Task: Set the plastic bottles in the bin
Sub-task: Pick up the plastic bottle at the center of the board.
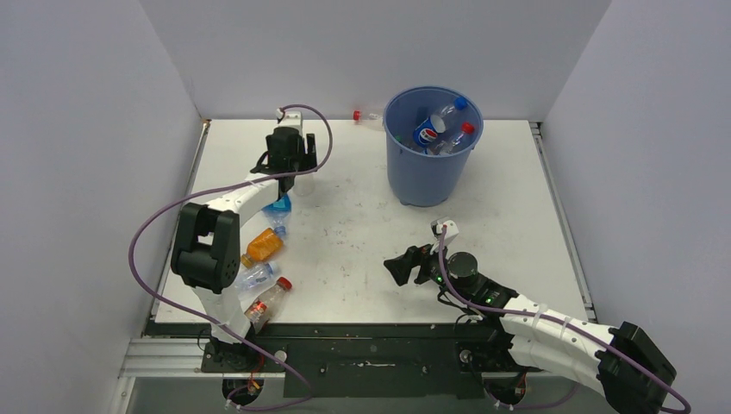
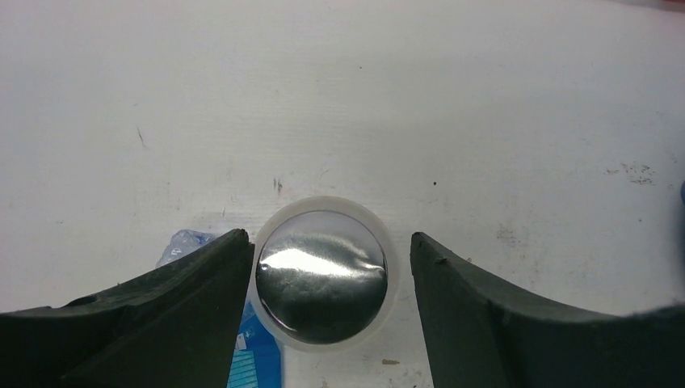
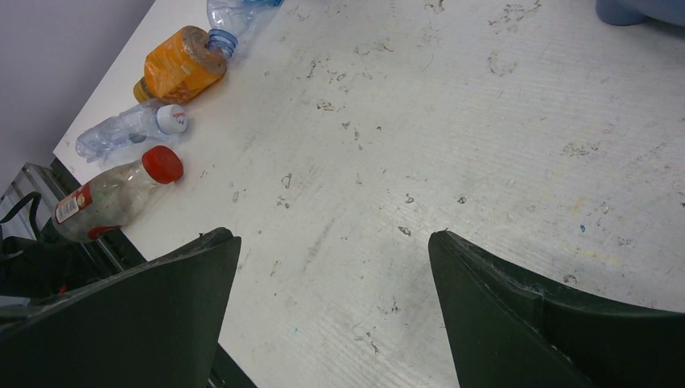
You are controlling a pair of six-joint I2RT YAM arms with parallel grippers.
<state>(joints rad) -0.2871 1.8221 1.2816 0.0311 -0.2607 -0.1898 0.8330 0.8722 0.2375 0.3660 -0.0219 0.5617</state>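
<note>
Reaching out well to the left of the bin [image 1: 428, 168], the left arm [image 1: 233, 200] pointed its jaws at a slant over a round white-rimmed top [image 2: 321, 279] with a silvery face. The jaws were released and straddled it. One finger [image 2: 202, 299] touched the rim, and the other [image 2: 493, 315] stood just apart. A bluish bottle [image 2: 184, 242] lay beside that top, mostly hidden by a finger.

In front of the bin, toward the arm bases, the right arm [image 1: 534, 332] held its jaws spread wide above bare tabletop [image 3: 452, 121], grasping nothing.

Inside the bin lay a Pepsi-labelled can [image 1: 427, 132], a blue-capped bottle [image 1: 450, 109] and a red-capped bottle [image 1: 457, 138]. Just left of the bin, at the far edge, lay a clear bottle [image 1: 371, 118] with a red cap.

Far to the bin's near left lay an orange-filled bottle [image 1: 264, 246], a white-capped bottle [image 1: 255, 276] and a red-labelled bottle [image 1: 265, 304].
</note>
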